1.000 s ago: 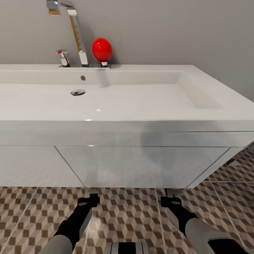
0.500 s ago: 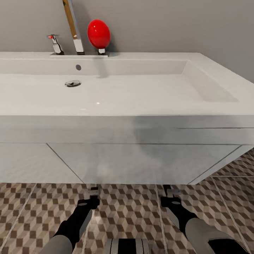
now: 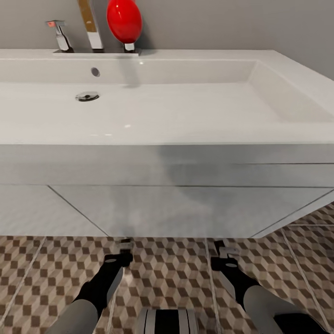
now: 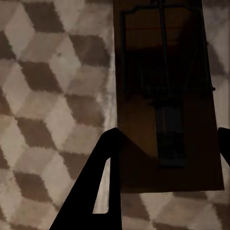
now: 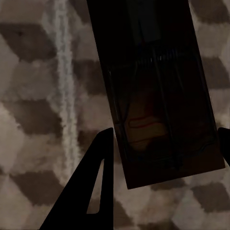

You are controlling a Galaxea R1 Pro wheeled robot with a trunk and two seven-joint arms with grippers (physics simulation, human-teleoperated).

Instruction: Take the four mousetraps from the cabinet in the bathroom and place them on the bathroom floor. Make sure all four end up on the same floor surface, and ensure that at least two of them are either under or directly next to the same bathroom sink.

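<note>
- Two small flat brown wooden mousetraps with dark wire parts are in hand, one per arm: the left mousetrap [image 4: 165, 96] sits between the jaws of the left gripper [image 3: 124, 246], and the right mousetrap [image 5: 153, 91] sits between the jaws of the right gripper [image 3: 224, 250].
- Each pair of jaws looks clamped on the edges of its board; in both wrist views a dark finger flanks each side of the trap, with the cube-patterned brown, beige and white tiled bathroom floor [image 3: 176, 273] behind it.
- Both grippers hang low, just in front of the wide white rectangular sink [image 3: 185, 93] and close under the front of its white wall-hung vanity [image 3: 185, 208].
- Whether either trap already touches the tiles beneath the sink, I cannot tell; both wrist views are dark with the vanity's shade.
- Behind the basin stand an angular chrome tap [image 3: 88, 23] and a glossy red egg-shaped object [image 3: 124, 21] on the sink's back ledge.
- Judged stage: two traps are about to be set down beside or under the sink.
- Risks from here:
  - Letting go too high above the floor could make a light board bounce, flip, or skid away from the sink.
  - Reaching further under the vanity could knock a wrist or forearm against its lower front edge.
  - Opening the jaws with the board tilted could leave it standing on edge against a finger and dragged out on withdrawal.
  - A trap landing well away from the sink would miss the "next to" condition.
</note>
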